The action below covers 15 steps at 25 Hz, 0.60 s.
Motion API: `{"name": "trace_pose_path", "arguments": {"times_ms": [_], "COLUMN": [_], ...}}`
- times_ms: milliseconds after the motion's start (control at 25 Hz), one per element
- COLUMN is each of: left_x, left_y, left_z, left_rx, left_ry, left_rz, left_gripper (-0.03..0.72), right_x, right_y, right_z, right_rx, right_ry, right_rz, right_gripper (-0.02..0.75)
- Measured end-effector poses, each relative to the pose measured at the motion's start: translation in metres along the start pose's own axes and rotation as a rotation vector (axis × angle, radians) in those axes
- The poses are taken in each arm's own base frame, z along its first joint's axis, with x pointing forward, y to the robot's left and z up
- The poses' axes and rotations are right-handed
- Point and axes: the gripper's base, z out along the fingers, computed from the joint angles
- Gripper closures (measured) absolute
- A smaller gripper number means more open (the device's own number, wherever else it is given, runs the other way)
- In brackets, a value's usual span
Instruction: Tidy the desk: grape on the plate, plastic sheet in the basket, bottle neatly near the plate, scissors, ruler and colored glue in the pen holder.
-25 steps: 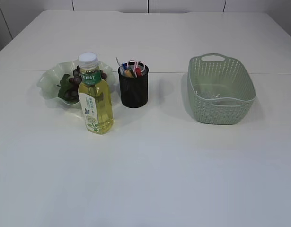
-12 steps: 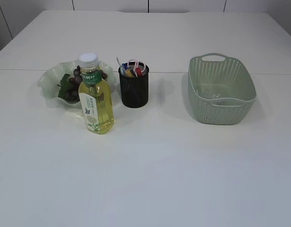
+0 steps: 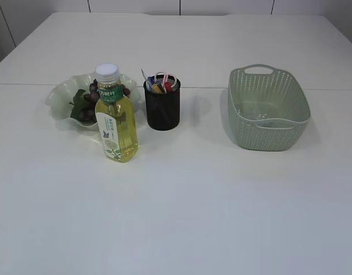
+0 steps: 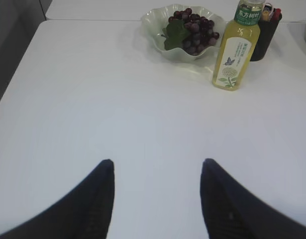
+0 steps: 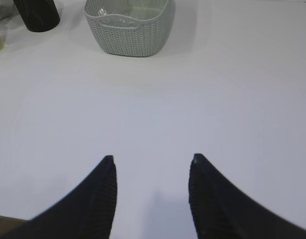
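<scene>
The yellow bottle (image 3: 115,117) with a white cap stands upright in front of the pale green plate (image 3: 60,95), which holds the dark grape (image 3: 94,93) bunch. The black pen holder (image 3: 162,106) to its right holds coloured items; I cannot tell scissors, ruler and glue apart. A clear plastic sheet (image 3: 261,116) lies in the green basket (image 3: 266,107). In the left wrist view the bottle (image 4: 238,47), plate (image 4: 155,22) and grape (image 4: 195,30) are far ahead of my open left gripper (image 4: 156,164). My right gripper (image 5: 152,159) is open over bare table, the basket (image 5: 128,25) ahead.
The white table (image 3: 193,206) extends wide in front of the objects. Its left edge (image 4: 21,64) shows in the left wrist view, and the near edge (image 5: 8,218) in the right wrist view. Neither arm appears in the exterior view.
The bottle, pen holder and basket sit in the same places as a second ago. Nothing on the table differs.
</scene>
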Motion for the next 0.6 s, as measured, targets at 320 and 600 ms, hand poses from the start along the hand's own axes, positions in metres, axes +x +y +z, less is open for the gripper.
{"name": "trace_pose_path", "arguments": {"times_ms": [320, 600], "left_x": [0.008, 0.009], "left_y": [0.002, 0.006], "left_z": [0.014, 0.015], "left_rx": [-0.015, -0.058], "left_ry": [0.032, 0.036], "left_rz": [0.005, 0.007], "left_gripper": [0.292, 0.298], "right_x": [0.000, 0.000], "right_y": [-0.001, 0.000], "right_z": [0.000, 0.001], "right_rx": [0.006, 0.006], "right_ry": [-0.005, -0.004], "right_rz": [-0.003, -0.003], "right_gripper": [0.356, 0.356]}}
